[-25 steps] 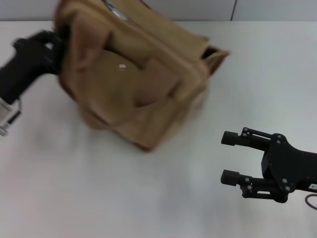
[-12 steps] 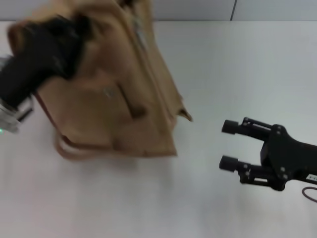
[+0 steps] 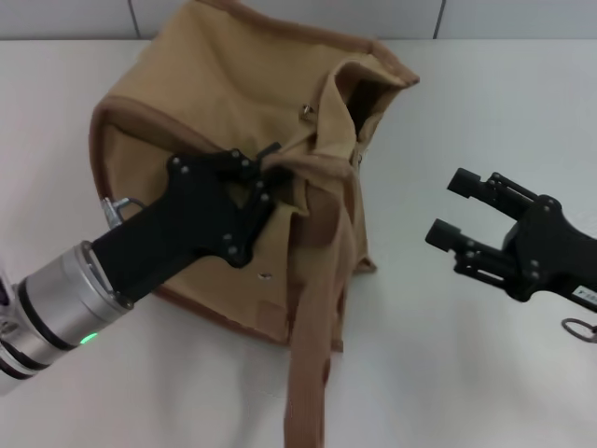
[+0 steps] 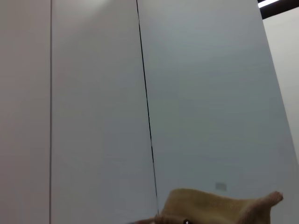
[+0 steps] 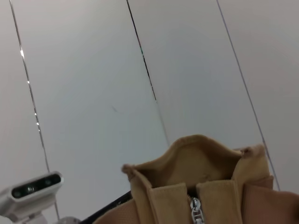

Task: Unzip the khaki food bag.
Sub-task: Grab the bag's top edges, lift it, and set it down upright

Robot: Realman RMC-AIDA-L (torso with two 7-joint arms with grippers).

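The khaki food bag (image 3: 233, 112) lies tipped on the white surface (image 3: 485, 121) left of centre, the left claw (image 3: 266, 177) apparently clamped on its strap (image 3: 322, 308), while the right claw (image 3: 452, 210) hangs spread wide, apart to its right.

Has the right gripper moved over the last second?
Yes. The right gripper has shifted slightly up the head view, farther along the table, jaws open.

Tan canvas bag (image 3: 224, 103) slumps tilted on the table (image 3: 485, 112), one strap (image 3: 312, 373) trailing toward the near edge.
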